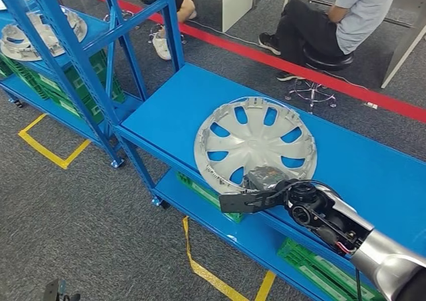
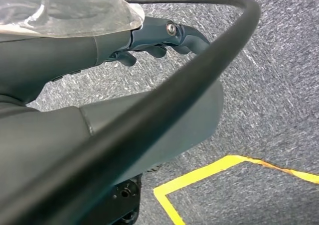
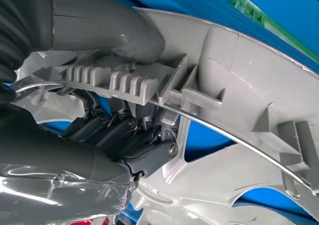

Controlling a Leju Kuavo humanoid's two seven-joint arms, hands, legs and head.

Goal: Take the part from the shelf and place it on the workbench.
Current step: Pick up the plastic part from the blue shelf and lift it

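Blue shelving point(image 1: 351, 174) stands on grey carpet point(image 1: 60, 228) marked with yellow tape and a red line; two seated people behind. The silver wheel cover point(image 1: 255, 143) lies flat on the shelf deck, inner side up, round with no long axis. The right hand point(image 1: 261, 188) grips its near rim, thumb point(image 3: 112, 28) on the outer side, fingers point(image 3: 112, 130) hooked inside. Left hand point(image 2: 161, 36) hangs above the carpet, fingers curled, holding nothing

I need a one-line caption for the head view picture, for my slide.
Right robot hand grips the near rim of a silver wheel cover lying on the blue shelf; two people sit beyond the red floor line.
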